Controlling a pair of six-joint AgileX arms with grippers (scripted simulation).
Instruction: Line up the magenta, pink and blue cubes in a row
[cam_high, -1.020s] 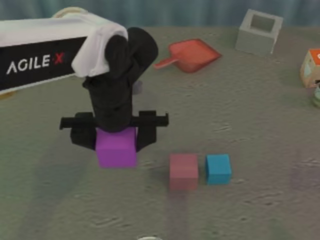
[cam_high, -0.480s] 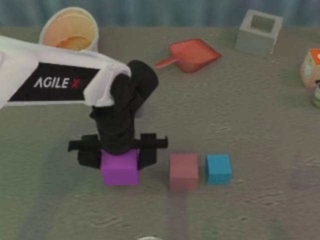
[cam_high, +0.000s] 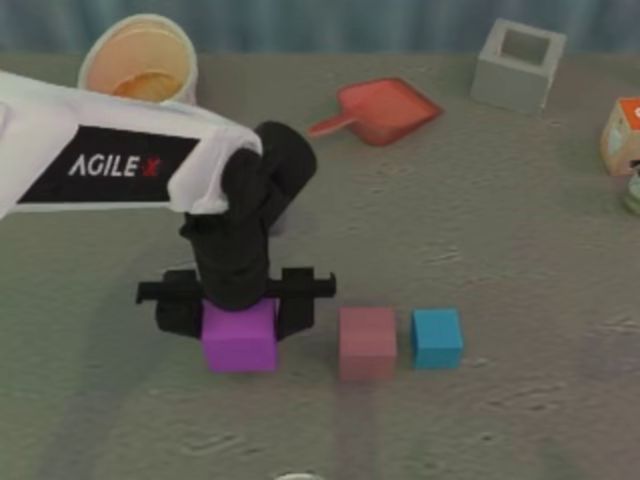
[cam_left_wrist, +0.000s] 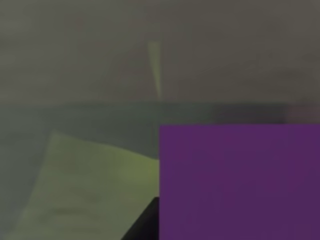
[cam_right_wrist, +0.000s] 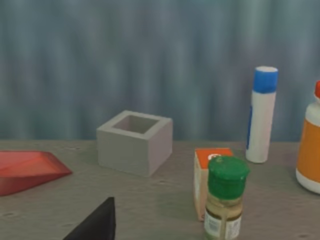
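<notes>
My left gripper (cam_high: 238, 320) is shut on the magenta cube (cam_high: 241, 340), its black fingers pressed to the cube's left and right sides. The cube rests on the table, left of the others. The pink cube (cam_high: 367, 341) and the blue cube (cam_high: 437, 337) sit side by side to its right, roughly level with it. In the left wrist view the magenta cube (cam_left_wrist: 240, 182) fills the corner beside one dark fingertip (cam_left_wrist: 146, 226). My right arm is outside the top view. Its wrist view shows one black fingertip (cam_right_wrist: 100, 222) with nothing held.
At the back stand a cream bowl (cam_high: 140, 58), a red scoop (cam_high: 385, 108) and a hollow grey box (cam_high: 518, 63). At the right edge are an orange-and-white block (cam_high: 622, 135), a green-capped jar (cam_right_wrist: 226, 200) and a blue-capped white bottle (cam_right_wrist: 262, 115).
Over the last second my left gripper carried the magenta cube toward the table's front and slightly right, and lowered it. In the last half second nothing visibly moved.
</notes>
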